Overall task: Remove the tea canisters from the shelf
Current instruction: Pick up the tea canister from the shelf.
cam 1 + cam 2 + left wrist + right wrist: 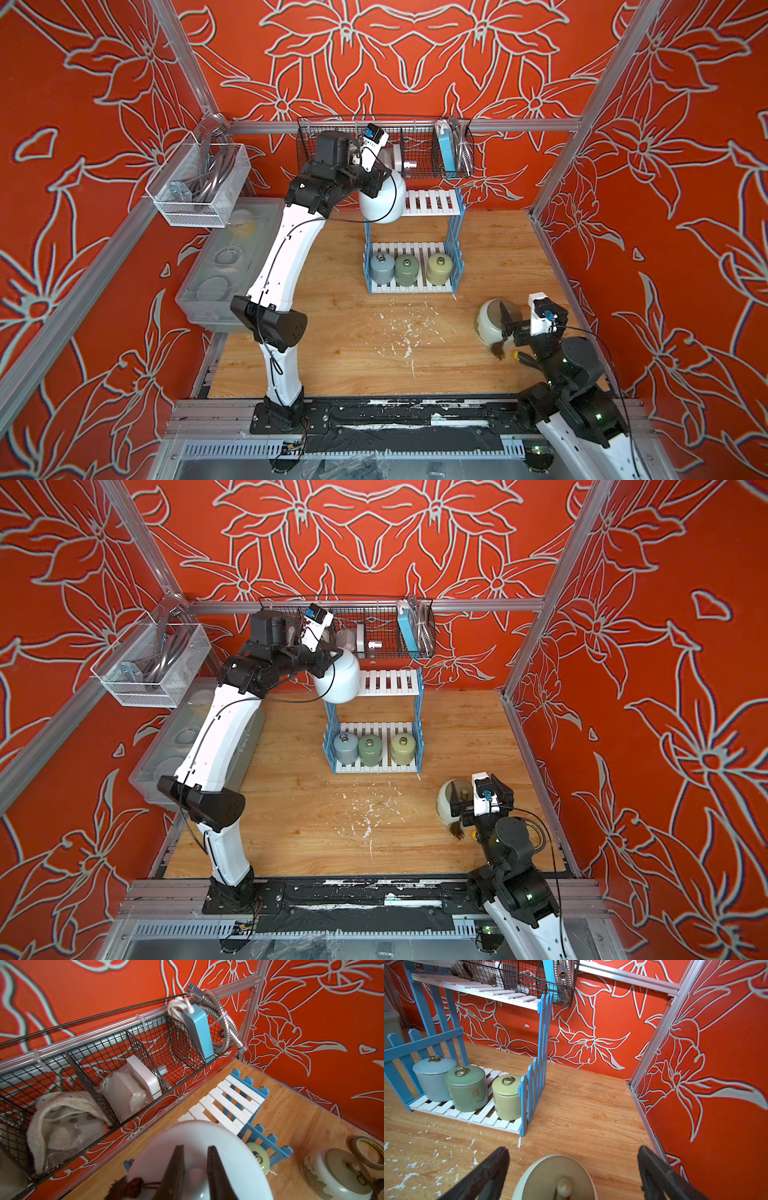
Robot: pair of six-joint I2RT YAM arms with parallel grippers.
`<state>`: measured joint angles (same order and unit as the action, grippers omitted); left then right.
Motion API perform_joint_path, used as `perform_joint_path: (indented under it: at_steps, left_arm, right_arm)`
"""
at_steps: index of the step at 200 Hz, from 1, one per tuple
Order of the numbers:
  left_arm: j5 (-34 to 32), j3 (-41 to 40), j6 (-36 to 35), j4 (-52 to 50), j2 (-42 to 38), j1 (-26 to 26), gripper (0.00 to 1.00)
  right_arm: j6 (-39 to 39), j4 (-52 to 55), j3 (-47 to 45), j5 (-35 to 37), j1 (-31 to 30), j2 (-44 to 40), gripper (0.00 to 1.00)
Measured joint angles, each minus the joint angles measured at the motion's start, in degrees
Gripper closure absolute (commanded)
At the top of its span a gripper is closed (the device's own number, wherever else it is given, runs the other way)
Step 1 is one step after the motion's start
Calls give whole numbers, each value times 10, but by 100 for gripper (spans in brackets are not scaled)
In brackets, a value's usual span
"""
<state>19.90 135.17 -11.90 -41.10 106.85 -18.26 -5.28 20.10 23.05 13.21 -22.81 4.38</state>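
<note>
My left gripper (195, 1148) is shut on the knob of the large pale blue-white tea canister (384, 201), which sits tilted over the left end of the shelf's (432, 202) top tier; I cannot tell if it touches the boards. On the lower tier stand three small canisters: grey-blue (382, 267), green (406, 269) and olive (439, 268). The cream canister (490, 324) stands on the table at the right front. My right gripper (573, 1150) is open just above it, one finger on each side of its lid (560, 1176), not touching it.
A black wire basket (415, 145) with cloths, boxes and a hose hangs on the back wall just above the shelf. A white mesh basket (199, 183) hangs on the left wall over a clear lidded bin (232, 257). A tape roll (537, 833) lies by the right wall.
</note>
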Motion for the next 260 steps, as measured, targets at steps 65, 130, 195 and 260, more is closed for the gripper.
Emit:
perform_joint_path:
  at_steps: [65,130,195,260]
  left_arm:
    - [40,-145,4,50,-130,-27,100]
    - [94,-372,-25,125,-272,-71,100]
    - [137,-511,-32,188,-309,-118,100]
    - [174,-633,-29,296,-309,-150,100]
  right_arm:
    - [0,0,-1,0,0,-2,1]
    - [0,-2,-1,0,0,-9,1]
    - [0,-5,-1,1,0,-11,0]
    - [0,-7,-1,2,0,-12,1]
